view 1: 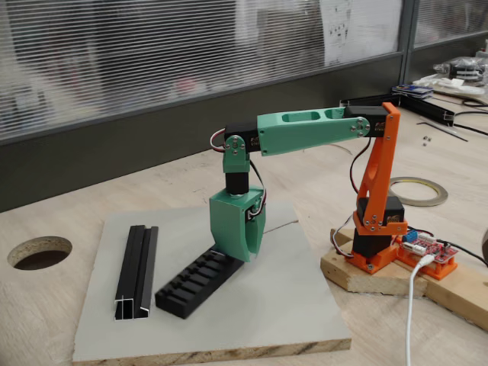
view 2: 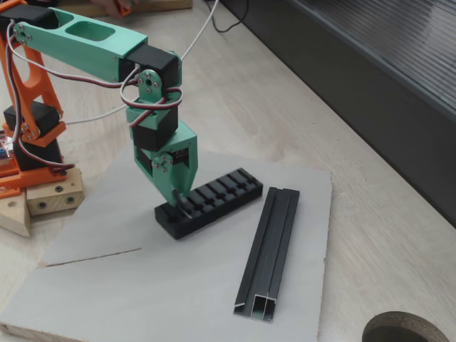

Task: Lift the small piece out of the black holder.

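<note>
Both fixed views show the hand (view 2: 178, 194) dipped into the black holder's (view 2: 221, 196) end slot.

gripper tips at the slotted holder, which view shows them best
The fixed view where the arm enters from the upper left: there the gripper tips meet the near end of the black holder. In the other fixed view, the green gripper body hides its tips and that end.

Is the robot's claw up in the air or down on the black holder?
Down. The gripper points straight down with its tips at one end of the holder, right at the slots. Whether it grips the small piece, I cannot tell.
</note>
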{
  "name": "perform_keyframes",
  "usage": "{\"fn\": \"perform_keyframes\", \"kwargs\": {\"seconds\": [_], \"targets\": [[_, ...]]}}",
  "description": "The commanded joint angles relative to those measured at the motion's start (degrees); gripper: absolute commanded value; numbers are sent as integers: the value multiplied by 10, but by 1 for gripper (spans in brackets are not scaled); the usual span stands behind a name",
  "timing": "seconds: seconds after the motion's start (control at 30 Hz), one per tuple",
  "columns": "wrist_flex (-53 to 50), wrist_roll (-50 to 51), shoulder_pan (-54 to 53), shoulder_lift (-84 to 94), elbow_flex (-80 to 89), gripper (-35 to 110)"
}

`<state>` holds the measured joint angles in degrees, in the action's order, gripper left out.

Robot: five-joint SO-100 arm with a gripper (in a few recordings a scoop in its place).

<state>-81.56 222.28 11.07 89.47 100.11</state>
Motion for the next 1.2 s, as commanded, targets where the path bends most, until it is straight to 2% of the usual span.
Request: {"fn": "perform_keyframes", "kwargs": {"seconds": [0.0,0.23,0.47,1.0,1.17], "targets": [[-11,1,8,13,3,7],[-11,1,1,18,3,7],[-12,1,-68,29,-5,7],[-11,1,-81,253,-5,7],[-4,1,-128,374,-5,6]]}}
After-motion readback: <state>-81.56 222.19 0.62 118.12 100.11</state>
